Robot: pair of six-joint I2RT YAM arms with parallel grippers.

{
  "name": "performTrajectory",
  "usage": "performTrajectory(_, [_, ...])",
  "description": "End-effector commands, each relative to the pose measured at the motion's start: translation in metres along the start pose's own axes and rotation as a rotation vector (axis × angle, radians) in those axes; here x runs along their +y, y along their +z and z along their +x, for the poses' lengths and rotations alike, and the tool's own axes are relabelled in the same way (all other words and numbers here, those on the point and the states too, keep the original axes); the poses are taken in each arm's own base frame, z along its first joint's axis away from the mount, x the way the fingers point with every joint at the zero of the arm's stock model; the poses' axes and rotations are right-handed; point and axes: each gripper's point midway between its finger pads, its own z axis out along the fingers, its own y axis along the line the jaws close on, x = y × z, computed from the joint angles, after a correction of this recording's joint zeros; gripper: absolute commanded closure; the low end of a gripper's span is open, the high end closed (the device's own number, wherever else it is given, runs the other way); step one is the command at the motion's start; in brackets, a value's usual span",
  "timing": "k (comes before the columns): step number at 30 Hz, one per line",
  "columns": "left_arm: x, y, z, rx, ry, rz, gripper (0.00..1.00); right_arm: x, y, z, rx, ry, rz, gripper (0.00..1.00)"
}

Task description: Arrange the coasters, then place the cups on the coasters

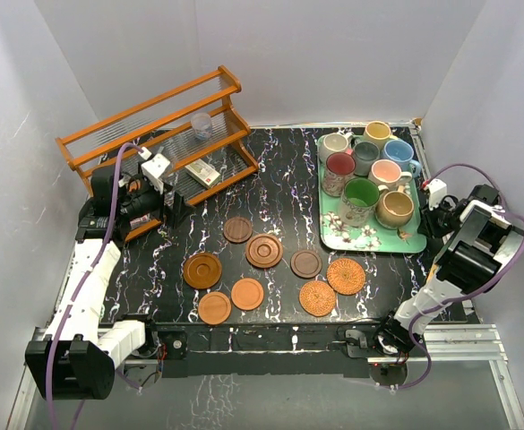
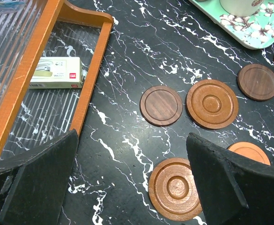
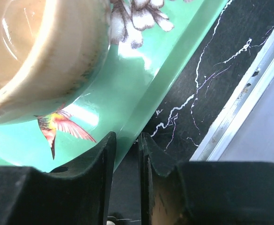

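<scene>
At the far left stands a wooden rack [image 1: 154, 125], with a small clear cup [image 1: 201, 124] on one shelf and a white box [image 2: 56, 72] lying on the lowest. The left claw [image 2: 132, 140] hangs just in front of the rack over the black marbled table [image 1: 279, 193], jaws spread wide and holding nothing. Its wrist view looks down between them at tabletop and coasters.

The eight coasters lie loose in the middle of the table, all apart from the mugs. Leftmost is a ringed brown coaster [image 1: 201, 270], with an orange coaster [image 1: 214, 307] and a second orange coaster [image 1: 247, 293] nearer the arms. Then come a dark coaster [image 1: 237, 229], another ringed coaster [image 1: 264, 251] and a second dark coaster [image 1: 305, 263]. Last are two wicker coasters [image 1: 317, 297], close beside each other.

To the right sits a green flowered tray [image 1: 347, 238] carrying all eight mugs, the green mug [image 1: 360, 199] and the tan mug [image 1: 394, 208] on its near side.

The right claw [image 3: 126, 138] is at the tray's right edge, beside the tan mug. Its jaws are narrow, one finger over the tray floor and one over the table, with the rim running into the gap between them. Whether they pinch the rim I cannot tell.
</scene>
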Motion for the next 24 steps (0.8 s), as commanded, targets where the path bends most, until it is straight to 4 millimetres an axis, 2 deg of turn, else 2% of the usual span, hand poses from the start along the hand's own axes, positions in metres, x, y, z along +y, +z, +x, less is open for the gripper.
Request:
performTrajectory(1, [-0.006, 0.003, 0.001, -0.014, 0.03, 0.039, 0.01, 0.033, -0.021, 0.139, 0.504, 0.011, -0.075, 1.0])
performTrajectory(6, [-0.006, 0.006, 0.006, 0.001, 0.027, 0.046, 0.01, 0.041, -0.025, 0.148, 0.529, -0.02, -0.086, 1.0])
performTrajectory(10, [-0.007, 0.01, 0.01, 0.014, 0.028, 0.056, 0.01, 0.05, -0.027, 0.147, 0.511, -0.035, -0.086, 1.0])
performTrajectory(16, [-0.009, 0.017, 0.017, 0.037, 0.029, 0.078, 0.01, 0.055, -0.023, 0.13, 0.436, -0.025, -0.064, 1.0])
performTrajectory(24, [-0.012, 0.022, 0.021, 0.046, 0.028, 0.094, 0.01, 0.072, -0.001, 0.098, 0.413, -0.082, -0.088, 1.0])
